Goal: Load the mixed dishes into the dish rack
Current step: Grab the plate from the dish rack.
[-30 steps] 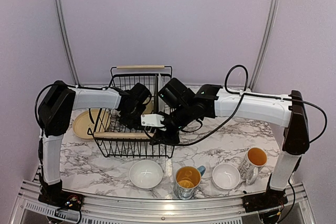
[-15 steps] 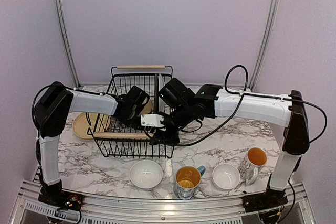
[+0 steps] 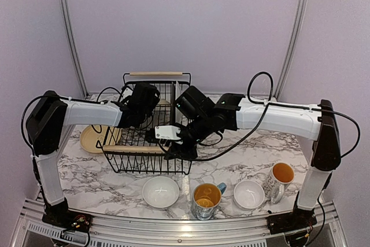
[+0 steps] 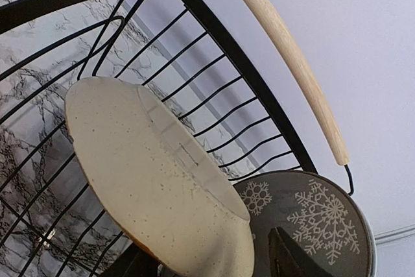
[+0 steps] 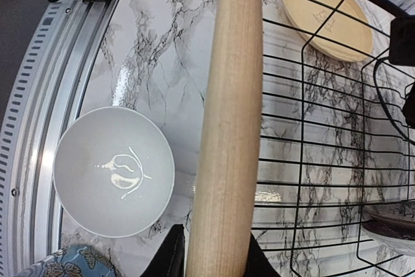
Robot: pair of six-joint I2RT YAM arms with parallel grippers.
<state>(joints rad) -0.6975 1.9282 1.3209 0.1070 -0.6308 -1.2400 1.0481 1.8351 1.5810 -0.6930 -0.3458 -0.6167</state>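
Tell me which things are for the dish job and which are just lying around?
For the job: dish rack, cream plate, snowflake plate, yellow plate, two white bowls, two mugs.
Just there: black cable, metal rail, marble table.

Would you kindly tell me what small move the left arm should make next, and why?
Probably close the left jaws on the cream plate: they straddle its edge inside the dish rack, beside the grey snowflake plate, while the right jaws clamp the rack's wooden handle.
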